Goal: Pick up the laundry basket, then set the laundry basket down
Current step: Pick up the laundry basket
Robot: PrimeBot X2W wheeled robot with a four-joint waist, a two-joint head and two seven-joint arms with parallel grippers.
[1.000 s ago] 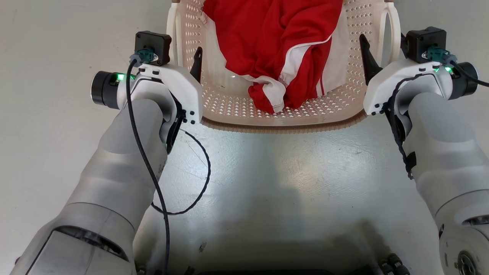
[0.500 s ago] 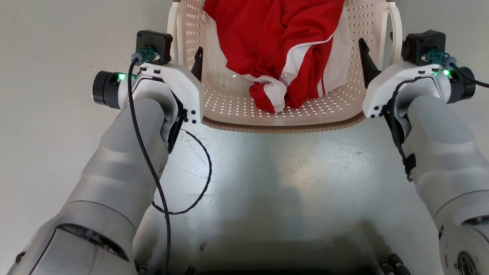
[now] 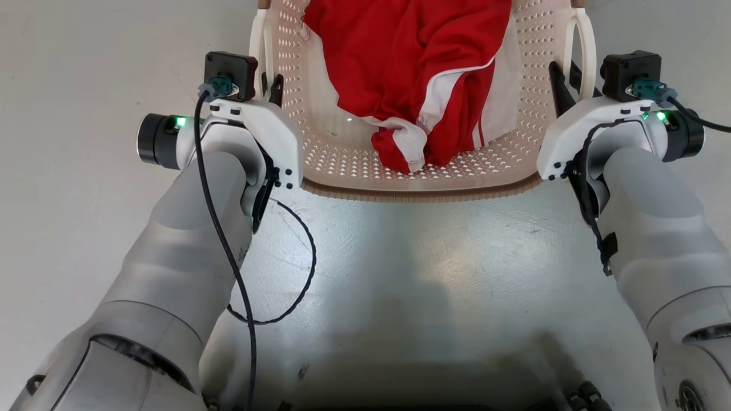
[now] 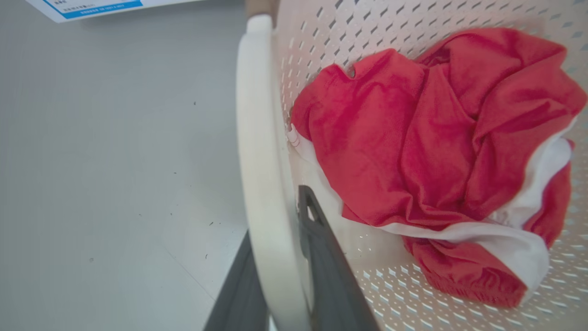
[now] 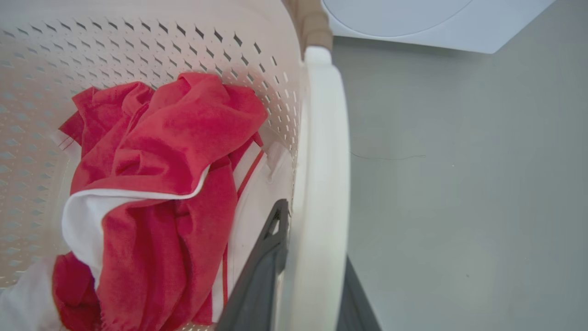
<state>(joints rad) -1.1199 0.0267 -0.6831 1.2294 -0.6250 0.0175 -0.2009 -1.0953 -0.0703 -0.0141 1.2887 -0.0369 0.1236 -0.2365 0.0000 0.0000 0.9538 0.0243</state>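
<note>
One laundry basket (image 3: 422,184), one red-and-white garment (image 3: 417,63) inside, left gripper (image 3: 269,85) and right gripper (image 3: 565,75) each clamped on a loop handle (image 3: 260,40).

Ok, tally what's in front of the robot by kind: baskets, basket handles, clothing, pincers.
laundry basket: 1
handles, left loop handle and right loop handle: 2
red-and-white clothing bundle: 1
pincers, left pincer and right pincer: 2
Total: 6

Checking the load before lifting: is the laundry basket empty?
No, a red-and-white garment lies inside the laundry basket.
</note>
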